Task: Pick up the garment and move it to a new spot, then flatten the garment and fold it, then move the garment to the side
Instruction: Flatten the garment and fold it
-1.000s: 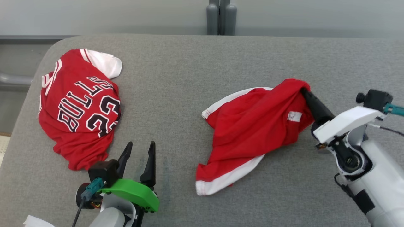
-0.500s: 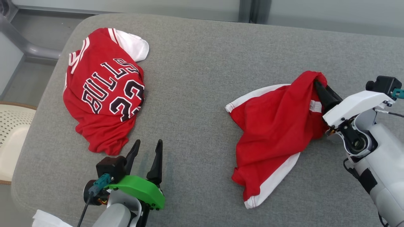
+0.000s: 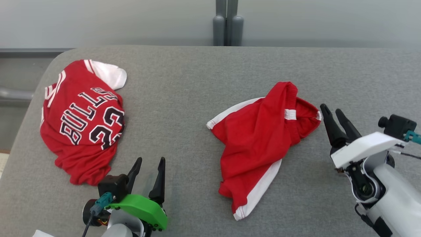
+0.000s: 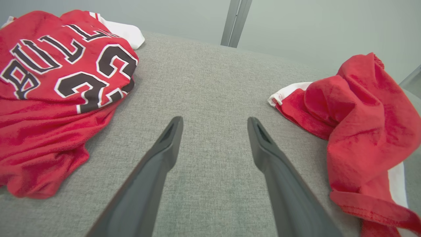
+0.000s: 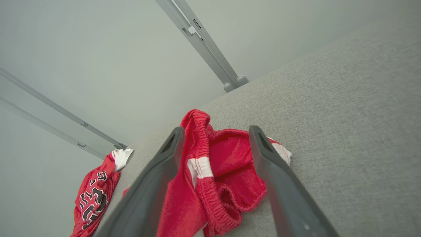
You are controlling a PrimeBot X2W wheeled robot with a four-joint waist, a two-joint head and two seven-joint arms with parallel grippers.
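Note:
The garment (image 3: 260,144) is a pair of red shorts with white side stripes, lying crumpled on the grey padded table (image 3: 184,92) right of centre. My right gripper (image 3: 331,109) stands open just right of the waistband, not touching it. In the right wrist view the waistband (image 5: 223,184) lies beyond the spread fingers of that gripper (image 5: 216,129). My left gripper (image 3: 150,159) is open near the front edge, with nothing in it. In the left wrist view its fingers (image 4: 214,120) hang over bare table, the shorts (image 4: 361,125) to their right.
A red jersey (image 3: 82,118) with black lettering and a white sleeve lies bunched at the table's left end, also seen as the jersey (image 4: 56,85) in the left wrist view. A grey post (image 3: 225,29) stands behind the table's far edge.
My right gripper has opened and let go of the shorts' waistband, drawing back to the right. The shorts have settled into a heap. The head camera swung and returned.

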